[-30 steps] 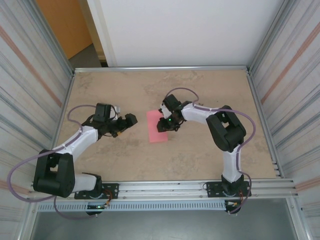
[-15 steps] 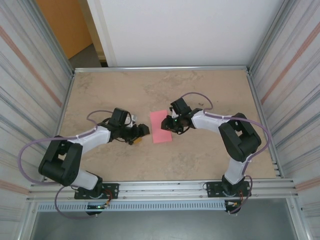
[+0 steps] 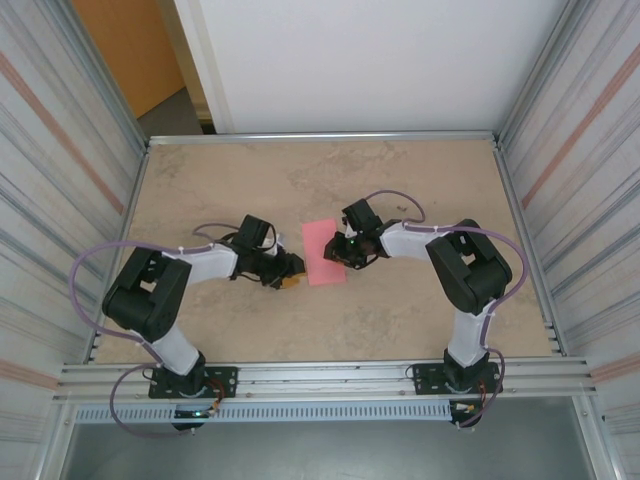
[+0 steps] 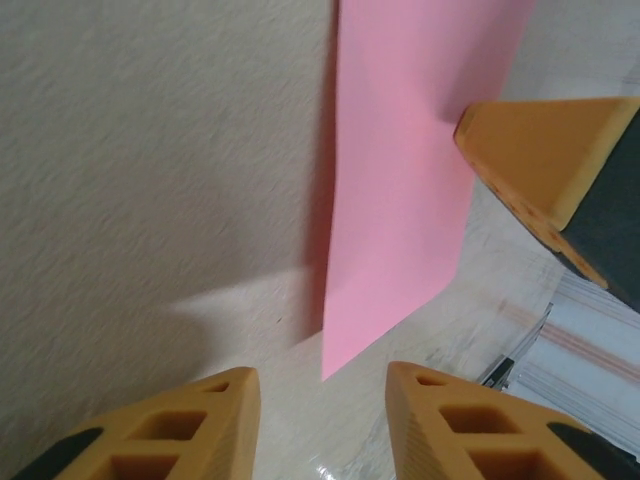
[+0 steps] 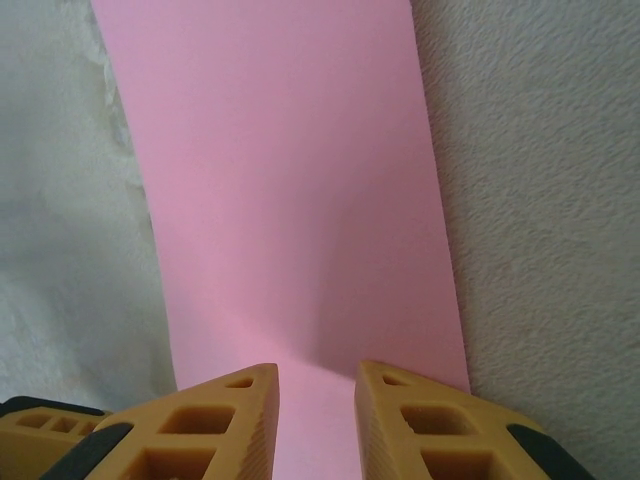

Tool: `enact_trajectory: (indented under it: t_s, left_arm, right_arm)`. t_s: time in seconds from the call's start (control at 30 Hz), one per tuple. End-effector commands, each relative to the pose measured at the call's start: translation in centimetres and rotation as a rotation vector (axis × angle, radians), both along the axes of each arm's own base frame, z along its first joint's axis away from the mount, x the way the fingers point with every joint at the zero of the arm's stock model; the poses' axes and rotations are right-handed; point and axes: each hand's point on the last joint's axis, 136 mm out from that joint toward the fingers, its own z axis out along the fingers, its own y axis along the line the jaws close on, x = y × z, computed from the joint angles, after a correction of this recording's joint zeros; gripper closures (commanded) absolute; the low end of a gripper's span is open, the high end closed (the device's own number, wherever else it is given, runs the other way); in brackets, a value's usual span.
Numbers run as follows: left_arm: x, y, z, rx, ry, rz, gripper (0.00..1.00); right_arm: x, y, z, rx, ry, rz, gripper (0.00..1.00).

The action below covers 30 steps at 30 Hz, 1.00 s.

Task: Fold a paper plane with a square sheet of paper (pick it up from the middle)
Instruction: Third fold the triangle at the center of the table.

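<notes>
The pink sheet of paper (image 3: 325,262) lies on the table as a narrow rectangle, longer than it is wide. My right gripper (image 3: 341,254) rests on its right edge. In the right wrist view the paper (image 5: 290,170) runs away from the right gripper (image 5: 315,375), whose jaws stand a narrow gap apart with pink paper showing between them, slightly buckled just ahead. My left gripper (image 3: 292,271) is low beside the paper's near-left corner. In the left wrist view that corner (image 4: 330,365) points at the bare gap of the left gripper (image 4: 320,385), which is open. The right gripper's fingertip (image 4: 545,160) touches the sheet.
The beige tabletop (image 3: 250,180) is walled by corrugated metal panels left (image 3: 60,180) and right (image 3: 580,180), with a metal rail (image 3: 330,375) along the near edge. Both arms' purple cables loop above the table.
The left arm has swung right and reached low to the paper's near-left corner, its jaws narrowing from wide. The right gripper's jaws have closed a little over the paper.
</notes>
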Motion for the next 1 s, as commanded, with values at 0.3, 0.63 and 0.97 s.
enact_trajectory:
  t_s: [0.3, 0.63, 0.97]
  left_arm:
    - [0.8, -2.2, -0.1, -0.039, 0.015, -0.059, 0.72]
    - [1.6, -3.1, -0.3, -0.024, 0.014, -0.087, 0.71]
    - [4.7, -2.0, -0.2, -0.034, 0.015, -0.032, 0.74]
  right_arm:
    - [-2.2, -2.2, -2.8, -0.032, 0.096, -0.032, 0.74]
    - [-2.4, -2.7, -2.9, -0.036, 0.091, -0.023, 0.74]
    - [-2.2, -2.9, -2.6, -0.024, 0.065, -0.016, 0.72]
